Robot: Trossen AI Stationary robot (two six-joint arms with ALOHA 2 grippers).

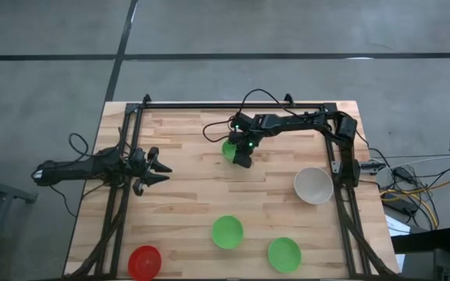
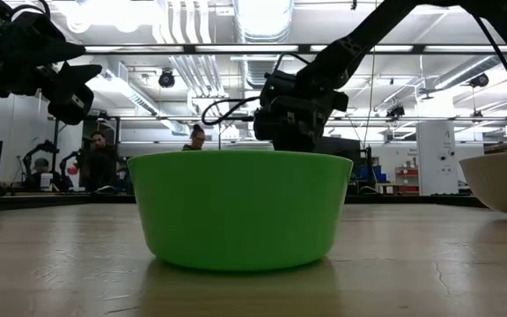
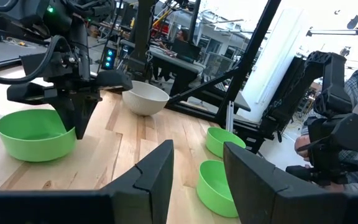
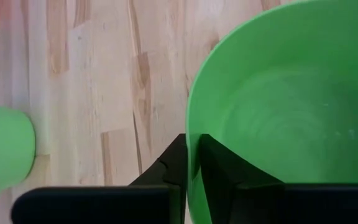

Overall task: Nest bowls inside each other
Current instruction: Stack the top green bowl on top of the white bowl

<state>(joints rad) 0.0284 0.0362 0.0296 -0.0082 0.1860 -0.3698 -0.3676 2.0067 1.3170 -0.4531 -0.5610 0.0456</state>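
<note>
A green bowl (image 1: 229, 148) stands on the wood table toward its far middle, with my right gripper (image 1: 243, 156) shut on its rim. The same bowl (image 3: 33, 134) shows in the left wrist view, its bottom on the table. Two more green bowls (image 1: 227, 232) (image 1: 284, 254) and a red bowl (image 1: 144, 262) sit near the front edge. A pale white bowl (image 1: 313, 185) sits at the right. My left gripper (image 1: 158, 168) hovers open at the table's left, holding nothing. My right gripper pinches the green bowl's wall at the rim (image 4: 191, 146), one finger (image 4: 219, 165) inside the bowl and the other finger (image 4: 174, 163) outside. The fingers slant down from the table's right side. The bowl stands upright, and its bottom looks to be on the table.
A black frame (image 1: 233, 104) runs along the table's far edge and down both sides. Bare wood lies between the held bowl and the front bowls. In the low view one front green bowl (image 2: 240, 207) fills the foreground. People sit in the room behind.
</note>
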